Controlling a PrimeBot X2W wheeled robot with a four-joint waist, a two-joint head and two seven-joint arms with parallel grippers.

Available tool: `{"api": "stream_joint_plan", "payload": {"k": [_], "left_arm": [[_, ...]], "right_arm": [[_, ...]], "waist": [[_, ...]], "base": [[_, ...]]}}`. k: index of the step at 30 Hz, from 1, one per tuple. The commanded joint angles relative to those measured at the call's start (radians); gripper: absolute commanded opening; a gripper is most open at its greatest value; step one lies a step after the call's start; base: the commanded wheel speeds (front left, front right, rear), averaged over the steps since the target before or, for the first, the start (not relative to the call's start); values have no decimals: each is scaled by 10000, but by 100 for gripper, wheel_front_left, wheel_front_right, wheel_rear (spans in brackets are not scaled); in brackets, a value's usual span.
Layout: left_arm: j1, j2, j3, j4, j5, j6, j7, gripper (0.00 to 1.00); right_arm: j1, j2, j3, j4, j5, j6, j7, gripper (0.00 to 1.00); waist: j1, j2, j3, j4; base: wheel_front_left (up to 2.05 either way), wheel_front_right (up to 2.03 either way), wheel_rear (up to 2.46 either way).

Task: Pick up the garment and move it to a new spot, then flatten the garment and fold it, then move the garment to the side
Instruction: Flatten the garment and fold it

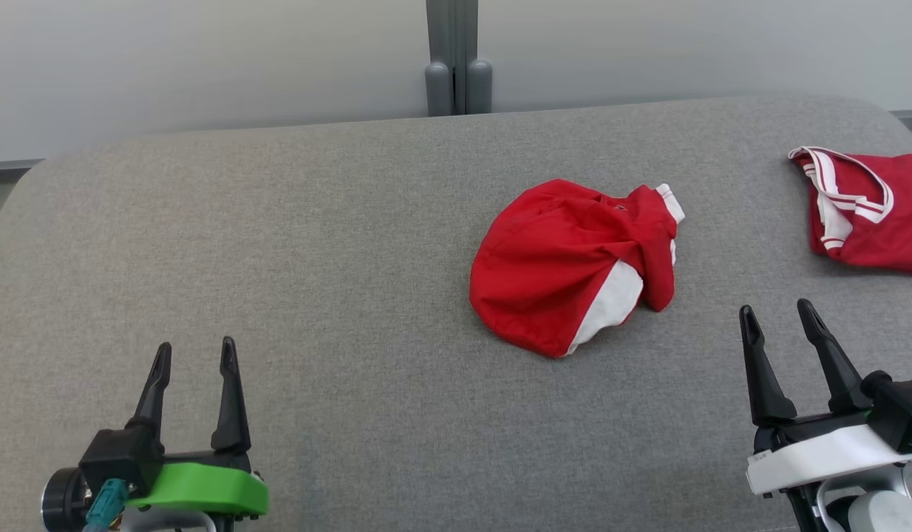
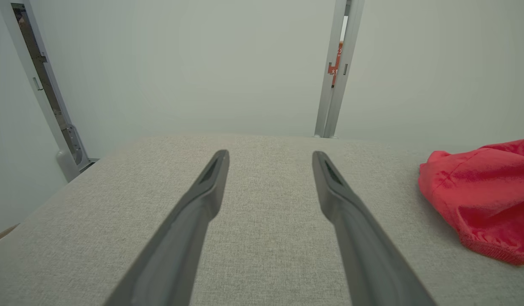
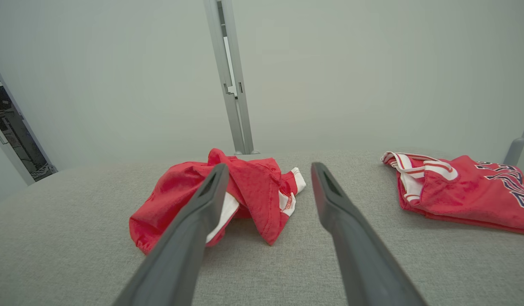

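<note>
A crumpled red garment (image 1: 567,266) with white panels and a white-trimmed edge lies bunched in a heap on the grey fabric-covered worktop (image 1: 315,258), a little right of centre. Nothing touches it.

The left gripper (image 1: 195,344) sits at the near left, over bare fabric and well apart from the heap. Its jaws stand wide apart and hold nothing. In the left wrist view the left gripper (image 2: 270,153) points across the bare surface, with the garment (image 2: 483,191) off to the right edge.

The right gripper (image 1: 775,307) sits at the near right, closer to the heap but clear of it. Its jaws are spread too and empty. In the right wrist view the right gripper (image 3: 269,166) points toward the far edge, and the garment (image 3: 253,182) lies ahead and partly behind one dark finger.

A second red jersey (image 1: 877,222) – white-striped trim at the neck, dark lettering – lies flatter at the far right, apart from the heap. A grey post (image 1: 456,59) stands against the pale wall behind.
</note>
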Motion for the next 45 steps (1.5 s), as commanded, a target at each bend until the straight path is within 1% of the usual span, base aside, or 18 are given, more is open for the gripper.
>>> {"api": "stream_joint_plan", "payload": {"k": [1,4,12,18,23,26,32,37,43,44,45], "left_arm": [[-287,-25,-57,3,53,-55,3,100],[-510,-82,-394,108,168,-128,3,100],[-1743,-225,-2476,1142,345,-438,3,100],[-2705,-243,-4049,1749,-10,-473,3,100],[-3439,-235,-5096,2311,-204,-327,3,100],[-3763,-234,-5440,2631,-260,-244,3,100],[-4297,-236,-6116,3505,-439,-234,3,100],[-4573,-233,-6531,4083,-629,-179,2,100],[-4889,-235,-6747,4732,-1075,-56,5,100],[-4963,-236,-6860,4901,-1150,-82,3,91],[-5051,-237,-6938,4978,-1232,-92,3,49]], "right_arm": [[-88,-18,16,9,29,-16,-13,100],[-156,-23,59,-19,56,-16,-40,100],[-478,-61,171,5,202,-16,-116,100],[-784,-76,200,112,326,-16,-197,100],[-991,-99,157,222,439,-16,-262,100],[-1101,-62,167,258,441,-16,-286,100],[-1316,-39,231,341,518,-16,-303,100],[-1463,-87,195,334,575,-16,-311,100],[-1513,-138,195,312,584,-16,-314,100],[-1521,-139,198,314,564,-16,-314,100],[-1522,-132,203,312,535,-16,-314,100]], "waist": [[0,0,38,-30],[0,0,168,-109],[0,0,797,-611],[0,0,1347,-1296],[0,0,1770,-1848],[0,0,1932,-2112],[0,0,2215,-2552],[0,0,2378,-2754],[0,0,2447,-2856],[0,0,2438,-2857],[0,0,2428,-2853]], "base": [[0,0,0],[0,0,0],[0,0,0],[0,0,0],[0,0,0],[0,0,0],[0,0,0],[0,0,0],[0,0,0],[0,0,0],[0,0,0]]}}
